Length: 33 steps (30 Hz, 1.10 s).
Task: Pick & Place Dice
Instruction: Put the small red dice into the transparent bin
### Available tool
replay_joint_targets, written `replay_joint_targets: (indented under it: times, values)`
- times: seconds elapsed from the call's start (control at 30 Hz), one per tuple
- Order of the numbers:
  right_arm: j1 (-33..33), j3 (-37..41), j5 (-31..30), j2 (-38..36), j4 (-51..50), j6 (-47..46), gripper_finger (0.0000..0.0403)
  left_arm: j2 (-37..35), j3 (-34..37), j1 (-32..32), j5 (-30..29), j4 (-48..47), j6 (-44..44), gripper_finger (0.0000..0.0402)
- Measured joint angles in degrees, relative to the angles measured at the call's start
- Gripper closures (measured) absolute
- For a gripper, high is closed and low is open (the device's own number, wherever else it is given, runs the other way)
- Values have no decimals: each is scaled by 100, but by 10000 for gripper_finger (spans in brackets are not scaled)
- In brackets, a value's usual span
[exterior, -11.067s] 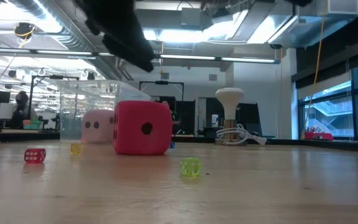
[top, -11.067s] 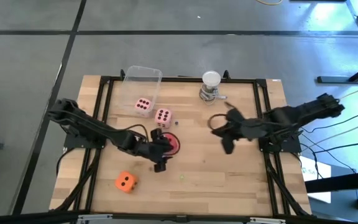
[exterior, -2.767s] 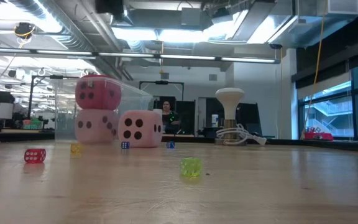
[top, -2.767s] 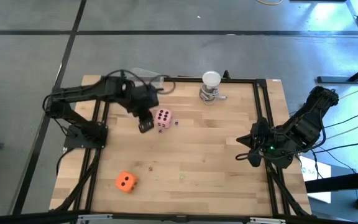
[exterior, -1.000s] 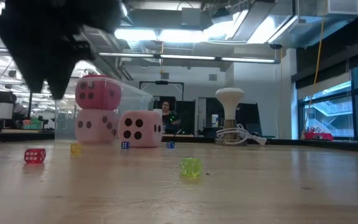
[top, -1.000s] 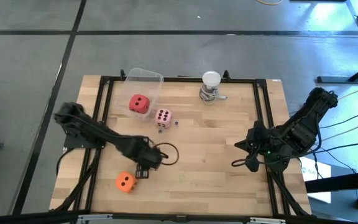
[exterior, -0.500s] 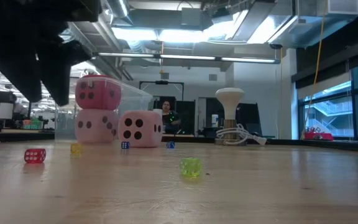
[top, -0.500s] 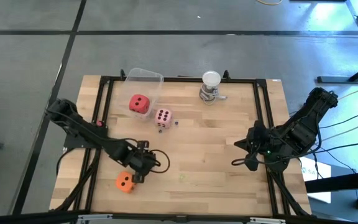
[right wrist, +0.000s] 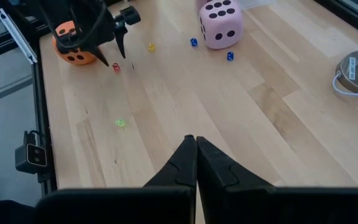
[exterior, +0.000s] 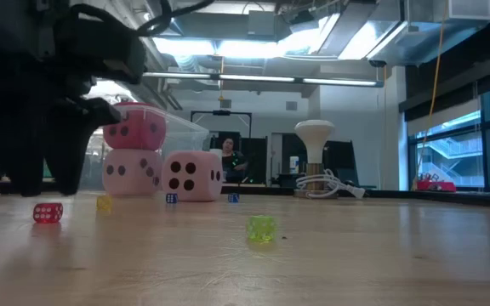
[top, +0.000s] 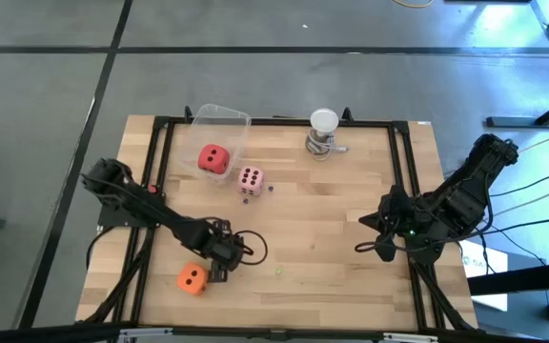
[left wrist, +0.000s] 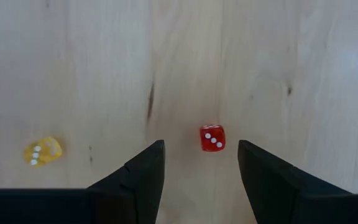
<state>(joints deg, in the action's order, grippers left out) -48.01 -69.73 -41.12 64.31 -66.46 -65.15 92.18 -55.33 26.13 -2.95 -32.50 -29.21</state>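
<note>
The orange die (top: pixel 192 278) lies on the table near the front left and also shows in the right wrist view (right wrist: pixel 73 43). The red die (top: pixel 213 159) rests on a pale pink die (exterior: pixel 130 171) inside the clear container (top: pixel 221 118). The other pink die (top: pixel 249 178) sits on the table beside the container. My left gripper (top: pixel 219 267) is open and points down just right of the orange die. Its fingers (left wrist: pixel 145 168) stand on either side of a tiny red die (left wrist: pixel 212 138) without touching it. My right gripper (right wrist: pixel 195 163) is shut and empty at the table's right side.
Tiny dice lie on the wood: a yellow one (left wrist: pixel 42 151), a green one (exterior: pixel 260 228) and two blue ones (right wrist: pixel 193 42) near the pink die. A white round-topped object on a metal base (top: pixel 323 131) with a cable stands at the far edge.
My left gripper has come down toward the table beside the orange die, staying open. The big red die has moved into the container.
</note>
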Motion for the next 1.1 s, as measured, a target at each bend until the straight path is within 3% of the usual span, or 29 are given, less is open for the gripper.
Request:
replay_joint_targets:
  times: [0.67, 1.1]
  values:
    - [0, 0, 0, 0, 47, -41, 403, 378, -7, 2, 147, 291, -149, 213]
    - [0, 0, 0, 0, 48, -21, 403, 380, -7, -4, 165, 251, -642, 297]
